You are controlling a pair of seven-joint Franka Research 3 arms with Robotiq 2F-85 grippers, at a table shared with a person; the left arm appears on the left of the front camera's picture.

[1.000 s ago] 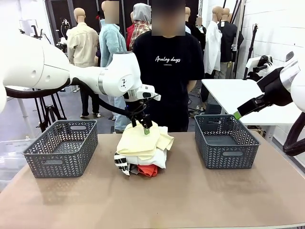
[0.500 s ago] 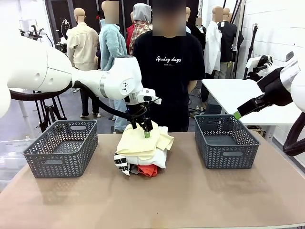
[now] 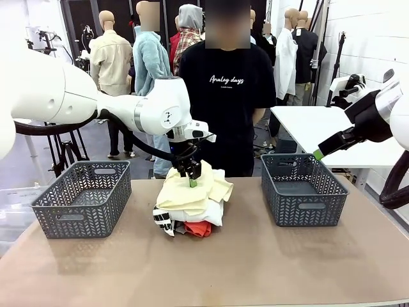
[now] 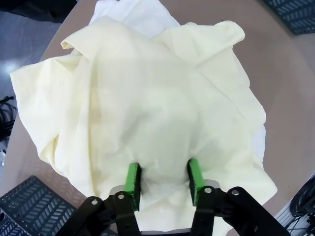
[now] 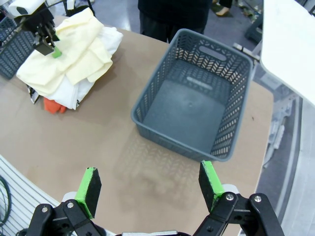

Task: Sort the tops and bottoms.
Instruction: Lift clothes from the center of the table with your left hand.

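**Pick-Up of the Top Garment from the Pile**

We found the garments stacked in one pile at the middle of the table [image 3: 255, 268], between the left basket [image 3: 77, 217] and the right basket [image 3: 300, 204]. The pale yellow garment [image 3: 192, 192] lay on top. The white garment [image 3: 208, 211] sat under it, with the orange-red garment [image 3: 199, 228] and the black-and-white patterned garment [image 3: 163, 220] showing at the pile's near edge.

The left gripper [image 4: 164, 179] pointed straight down into the pale yellow garment. Its green pads [image 4: 133, 181] were drawn in on a raised fold of the cloth, which puckered between them. We judged this grip suitable because a fold gives soft cloth something to be lifted by (a flat sheet offers the pads no edge).

The right gripper [image 5: 150, 184] hung above the table near the right basket with its fingers spread wide and nothing between them. We judged it was parked there to leave the pile free for the left arm.

We saw no garment in the right basket, so we rated the sorting as barely begun. A person [image 3: 227, 96] stood behind the pile at the far side.
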